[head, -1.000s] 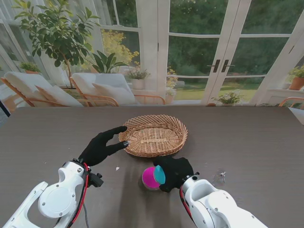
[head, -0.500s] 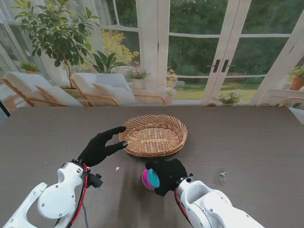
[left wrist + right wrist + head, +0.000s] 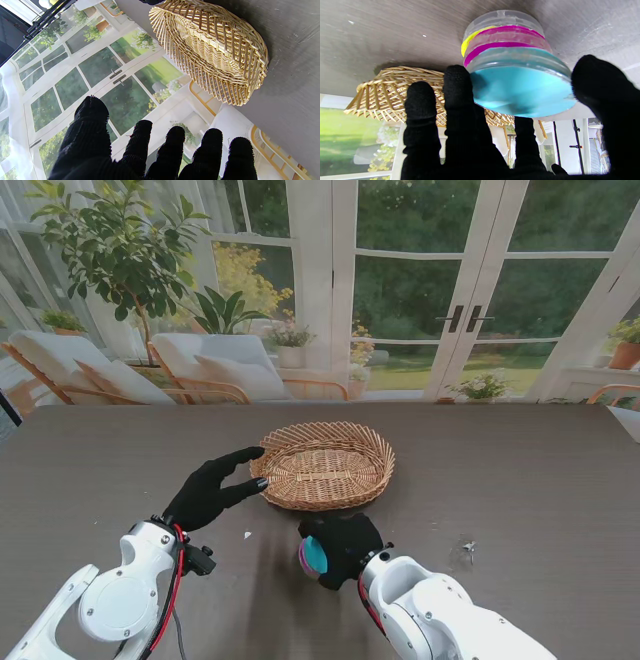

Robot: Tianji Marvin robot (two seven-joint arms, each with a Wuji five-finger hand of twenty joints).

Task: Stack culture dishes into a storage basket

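I look down on a dark, wood-grained table (image 3: 540, 470) that spans the whole view. Beyond its far edge I see glazed doors (image 3: 465, 290) onto a green garden, a potted tree (image 3: 120, 250) at far left, and cushioned lounge chairs (image 3: 190, 365). An oval wicker basket (image 3: 325, 465) sits on the table near its centre. My left hand (image 3: 212, 486) hovers just left of the basket, fingers spread and holding nothing; its fingertips (image 3: 260, 452) are higher than the basket rim and do not touch it. My right hand (image 3: 340, 546) is nearer to me than the basket, fingers and thumb closed around a stack of dishes (image 3: 512, 67). The stack sits on the table: a blue dish (image 3: 522, 87) faces the palm, with magenta and yellow ones beyond. A few pale specks (image 3: 466, 548) lie at right.
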